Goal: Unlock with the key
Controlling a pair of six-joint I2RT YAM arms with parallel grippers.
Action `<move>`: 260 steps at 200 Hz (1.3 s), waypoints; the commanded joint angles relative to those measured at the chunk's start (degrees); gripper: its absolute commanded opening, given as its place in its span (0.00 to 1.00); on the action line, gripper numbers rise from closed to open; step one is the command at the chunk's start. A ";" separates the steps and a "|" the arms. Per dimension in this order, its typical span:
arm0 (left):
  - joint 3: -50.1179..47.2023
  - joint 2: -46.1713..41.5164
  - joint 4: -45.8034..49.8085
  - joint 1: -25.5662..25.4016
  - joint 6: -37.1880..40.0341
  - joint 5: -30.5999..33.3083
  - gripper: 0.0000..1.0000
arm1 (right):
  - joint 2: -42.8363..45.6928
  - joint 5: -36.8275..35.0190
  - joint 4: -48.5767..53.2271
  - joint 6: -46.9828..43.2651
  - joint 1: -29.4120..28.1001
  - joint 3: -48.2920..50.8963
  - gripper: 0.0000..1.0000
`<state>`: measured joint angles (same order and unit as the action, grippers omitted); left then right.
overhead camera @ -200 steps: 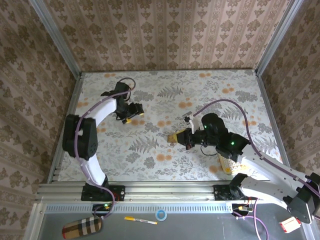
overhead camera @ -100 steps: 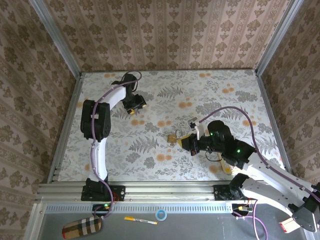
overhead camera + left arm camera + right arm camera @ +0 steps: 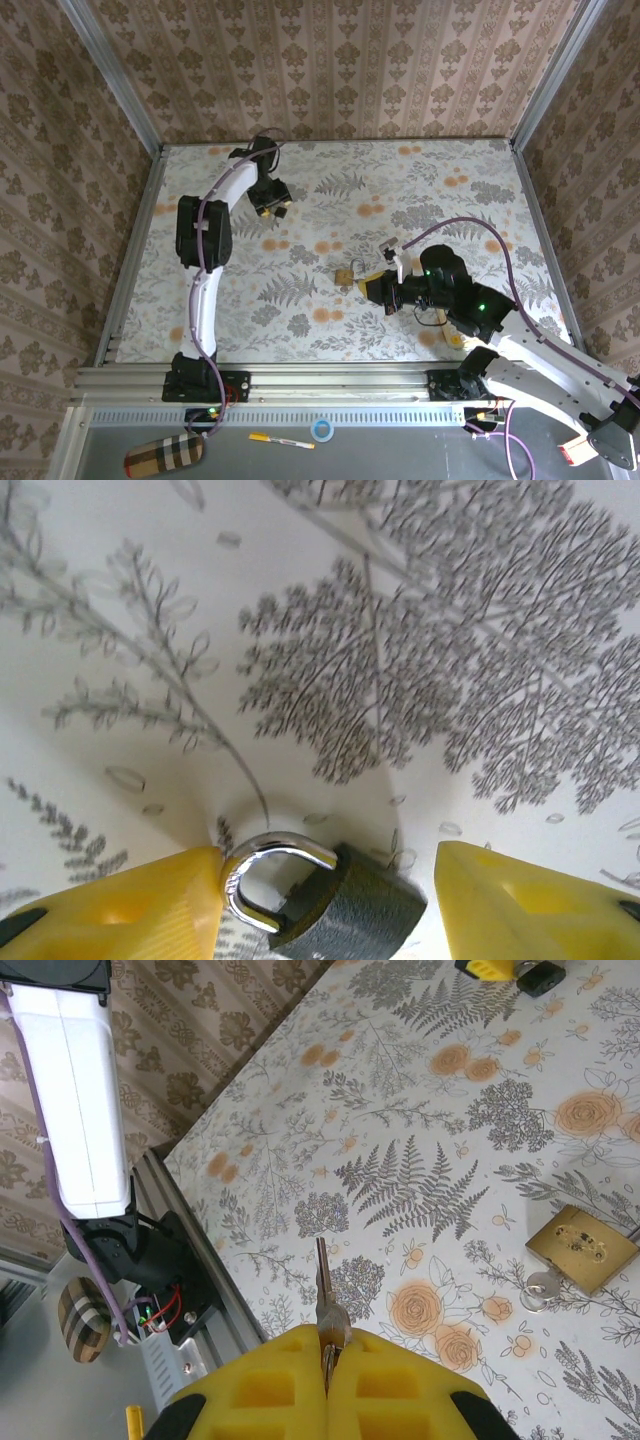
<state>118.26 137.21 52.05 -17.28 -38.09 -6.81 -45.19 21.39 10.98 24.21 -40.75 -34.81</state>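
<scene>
Where the top view looks down, left gripper reaches left of centre; right gripper sits just right of brass padlock.
Left wrist: jaws apart around dark padlock.
Right wrist: jaws clamped on the key (slim metal blade), long axis in line with the jaws, tip pointing ahead over table.

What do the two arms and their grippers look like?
The left arm and right arm have white links, black joints and a purple cable each. Green lights glow on the right arm. The left gripper and right gripper have yellow fingers.
</scene>
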 commanded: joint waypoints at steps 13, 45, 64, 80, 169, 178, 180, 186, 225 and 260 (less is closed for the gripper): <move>3.07 1.13 3.20 -0.87 2.94 1.05 0.58 | 0.43 1.13 0.15 0.63 0.32 0.88 0.00; 1.67 0.78 4.28 -1.88 3.54 0.43 0.61 | 0.26 0.94 0.47 0.41 0.32 0.60 0.00; -1.13 -1.67 4.91 -1.75 3.96 2.32 0.67 | 0.41 1.03 0.57 0.63 0.33 0.59 0.00; -2.64 -3.92 6.11 -1.33 4.38 4.57 0.72 | 0.69 1.11 0.42 0.83 0.33 0.75 0.00; 1.96 0.26 10.22 -2.50 4.48 5.75 0.74 | 1.97 0.68 1.49 0.00 0.35 1.41 0.00; 1.45 -0.10 8.98 -2.58 3.81 5.39 0.74 | 2.29 0.54 1.67 -0.02 0.33 1.57 0.00; 1.32 -0.21 8.67 -2.58 3.70 5.33 0.74 | 2.43 0.53 1.63 -0.03 0.32 1.65 0.00; 1.03 -0.47 7.92 -2.59 3.11 4.97 0.74 | 2.55 0.58 1.64 -0.01 0.40 1.74 0.00; 1.59 0.16 6.37 -2.37 -0.76 4.26 0.75 | 2.06 1.50 0.76 0.00 0.33 2.00 0.00; 2.41 2.11 7.54 -1.63 -3.28 4.42 0.73 | 2.12 1.81 0.69 -0.07 0.37 2.29 0.00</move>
<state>118.96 136.70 58.33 -19.53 -38.17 -2.33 -43.46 21.61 11.57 24.36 -40.71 -33.36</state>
